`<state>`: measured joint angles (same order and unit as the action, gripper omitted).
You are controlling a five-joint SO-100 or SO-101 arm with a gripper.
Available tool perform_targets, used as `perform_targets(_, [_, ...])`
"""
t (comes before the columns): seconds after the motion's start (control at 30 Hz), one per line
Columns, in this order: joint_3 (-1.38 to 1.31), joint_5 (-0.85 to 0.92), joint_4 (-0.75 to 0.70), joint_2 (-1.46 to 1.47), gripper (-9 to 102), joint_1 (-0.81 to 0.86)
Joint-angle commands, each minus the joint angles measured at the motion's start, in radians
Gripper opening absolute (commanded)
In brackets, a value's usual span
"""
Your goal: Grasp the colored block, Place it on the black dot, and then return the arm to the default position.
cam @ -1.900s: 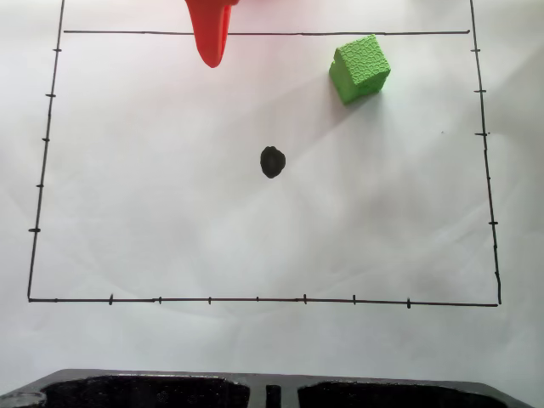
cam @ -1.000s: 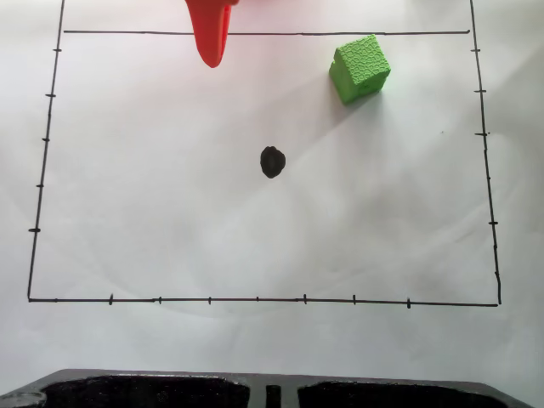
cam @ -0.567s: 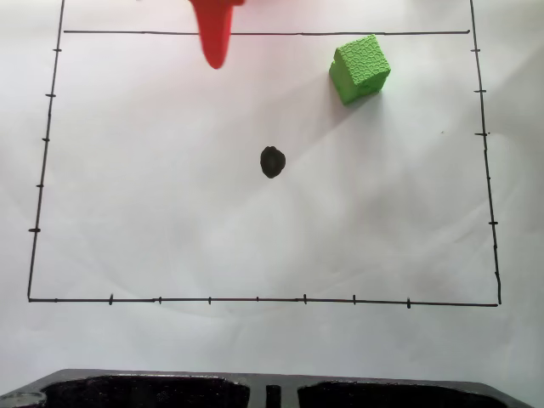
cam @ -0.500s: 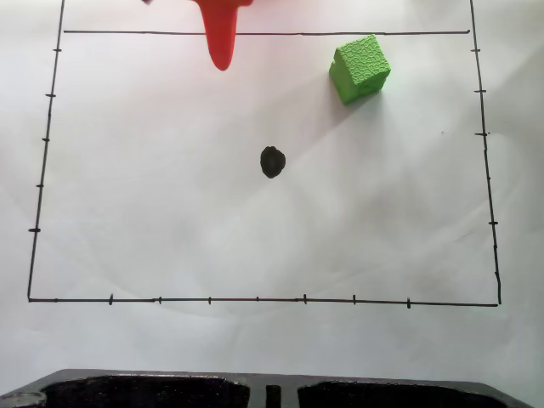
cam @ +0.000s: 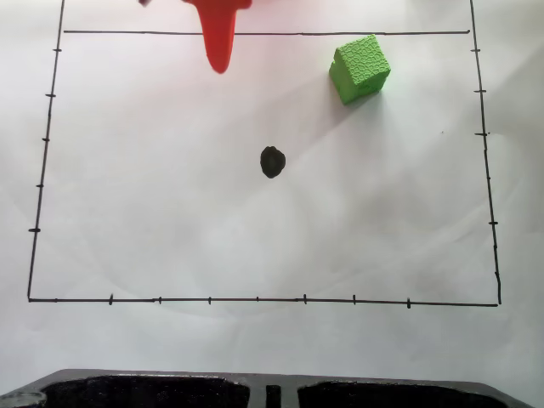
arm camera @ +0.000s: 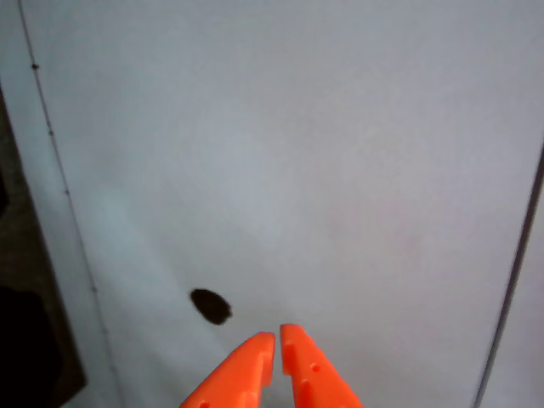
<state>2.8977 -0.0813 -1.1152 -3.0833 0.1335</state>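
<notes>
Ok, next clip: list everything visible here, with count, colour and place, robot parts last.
colored block: one, bright green, upper right inside the drawn frame, fixed view.
black dot: one, black, near the frame's middle, uncovered.
paper: one white sheet with a black ruled frame and tick marks.
dark tray: one, black, along the bottom edge.
gripper: one, orange-red, fingertips nearly touching in the wrist view, holding nothing; enters from the top edge in the fixed view.

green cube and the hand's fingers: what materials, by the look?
Colored block: probably foam or rough moulded plastic; matte bright green with a crackled, pebbly face. Fingers of the hand: likely hard plastic, perhaps 3D-printed; smooth, uniform orange-red with a slight sheen. Neither is certain from looks alone.
</notes>
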Motion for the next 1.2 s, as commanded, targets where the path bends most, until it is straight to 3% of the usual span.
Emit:
perform_targets(0.0, [-0.192,-0.011,0.014,0.195,0,-0.040])
perform_targets(0.13, [-0.382,-0.041,-0.031,0.377,0,-0.115])
perform_targets(0.37, [-0.698,-0.140,-0.354,0.609,0,-0.293])
perform_targets(0.43, [-0.739,-0.181,-0.387,0.657,0,-0.339])
perform_targets(0.9, [-0.792,-0.382,-0.468,0.815,0,-0.686])
perform_targets(1.17, [-0.792,-0.383,-0.436,0.847,6,-0.703])
